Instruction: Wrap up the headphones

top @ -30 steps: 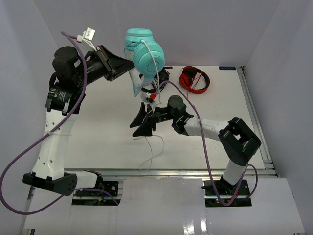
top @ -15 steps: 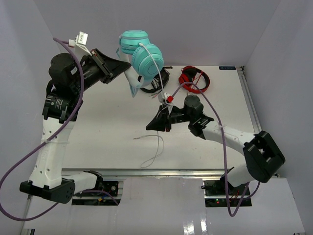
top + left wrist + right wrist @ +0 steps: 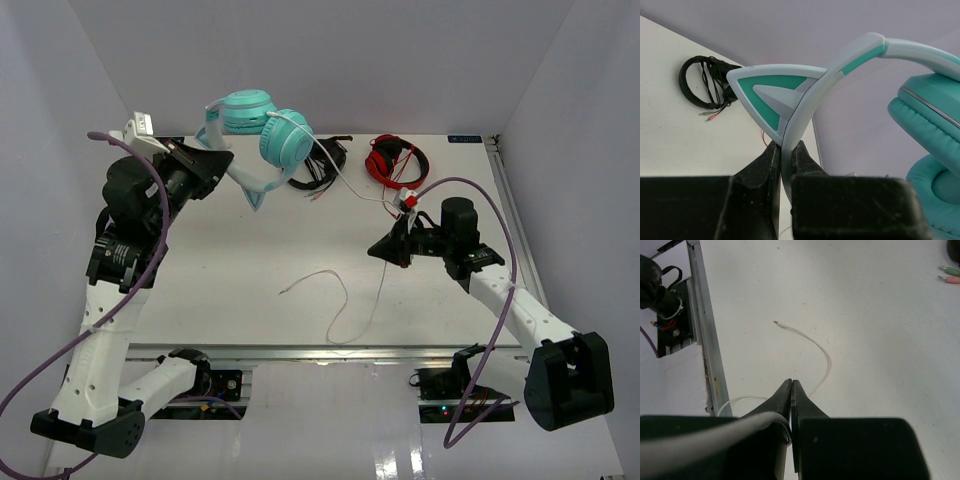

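The teal headphones (image 3: 262, 135) hang in the air at the back left, held by their pale headband. My left gripper (image 3: 228, 165) is shut on the headband (image 3: 790, 135) just below a cat-ear point (image 3: 772, 92); a teal ear cup (image 3: 930, 125) shows at right. The thin white cable (image 3: 345, 180) runs slack from an ear cup to my right gripper (image 3: 378, 250), which is shut on it. In the right wrist view the cable (image 3: 715, 432) enters the shut jaws of the right gripper (image 3: 791, 385). The loose tail (image 3: 340, 300) loops over the table to its plug (image 3: 776, 322).
Red headphones (image 3: 397, 161) lie at the back right. Black headphones (image 3: 318, 172) with cables lie behind the teal pair and show in the left wrist view (image 3: 705, 87). The table's metal front rail (image 3: 705, 340) runs close to the cable loop.
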You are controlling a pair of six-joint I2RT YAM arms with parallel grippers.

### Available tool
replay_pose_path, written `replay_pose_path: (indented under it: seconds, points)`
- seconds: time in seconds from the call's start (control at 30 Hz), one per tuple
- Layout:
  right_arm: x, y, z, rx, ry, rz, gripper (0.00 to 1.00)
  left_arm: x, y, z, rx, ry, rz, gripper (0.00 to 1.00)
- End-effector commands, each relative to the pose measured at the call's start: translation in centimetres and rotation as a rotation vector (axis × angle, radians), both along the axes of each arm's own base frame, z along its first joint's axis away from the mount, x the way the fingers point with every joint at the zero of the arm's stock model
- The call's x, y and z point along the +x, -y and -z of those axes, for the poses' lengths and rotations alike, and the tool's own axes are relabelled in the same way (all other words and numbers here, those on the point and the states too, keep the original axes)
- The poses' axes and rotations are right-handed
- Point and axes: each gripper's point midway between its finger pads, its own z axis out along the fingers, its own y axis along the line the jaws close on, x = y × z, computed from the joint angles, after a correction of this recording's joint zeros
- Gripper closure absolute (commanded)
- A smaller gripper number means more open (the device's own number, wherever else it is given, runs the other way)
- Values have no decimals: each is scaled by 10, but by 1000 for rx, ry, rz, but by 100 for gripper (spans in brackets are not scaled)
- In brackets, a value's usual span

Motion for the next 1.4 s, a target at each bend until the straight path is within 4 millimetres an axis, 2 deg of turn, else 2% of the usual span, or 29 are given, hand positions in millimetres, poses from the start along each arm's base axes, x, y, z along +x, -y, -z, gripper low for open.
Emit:
replay_pose_path:
  seconds: [0.0,0.13,0.27,0.37,0.47,0.57,0.7,0.77,0.83,0.97,1.03,1.1,1.13,1.2,1.23,1.27,1.33,1.37]
  points:
    - [-24,3,-12,32,54,-108,92,-17,-12,-54,-64,167,-42,100]
    - [-27,9,-28,74,64,-137,92,-20,-26,-44,-7,141,-111,100]
    - [-8,25,-37,50,78,-45,92,-18,-40,-28,82,94,-174,100]
    - [9,41,-48,-12,138,45,92,-8,-53,-7,203,41,-238,100]
    - [23,66,-50,-146,200,174,92,16,-65,26,351,-49,-294,100]
    - [28,93,-50,-283,283,286,92,38,-72,62,494,-131,-315,100]
    - [27,124,-70,-426,467,388,92,66,-68,114,658,-237,-255,100]
    - [30,138,-96,-483,576,444,92,76,-60,142,722,-280,-182,100]
    - [32,143,-118,-508,657,463,92,82,-47,170,775,-318,-95,100]
    - [42,141,-165,-485,781,484,92,74,-11,209,878,-314,132,100]
    - [49,131,-189,-426,797,464,92,63,12,221,902,-289,244,100]
    - [51,120,-228,-342,834,448,92,46,45,227,922,-239,360,100]
    - [53,113,-239,-296,827,434,92,38,58,230,931,-216,406,100]
    - [62,97,-253,-191,776,409,92,24,86,235,939,-174,489,100]
    - [66,93,-257,-163,761,406,92,8,109,238,952,-142,557,100]
    - [69,89,-261,-142,749,405,92,9,110,237,954,-136,551,100]
    - [77,80,-267,-90,716,403,92,-16,144,240,975,-77,645,100]
    - [79,77,-267,-75,704,401,92,-21,153,239,973,-60,667,100]
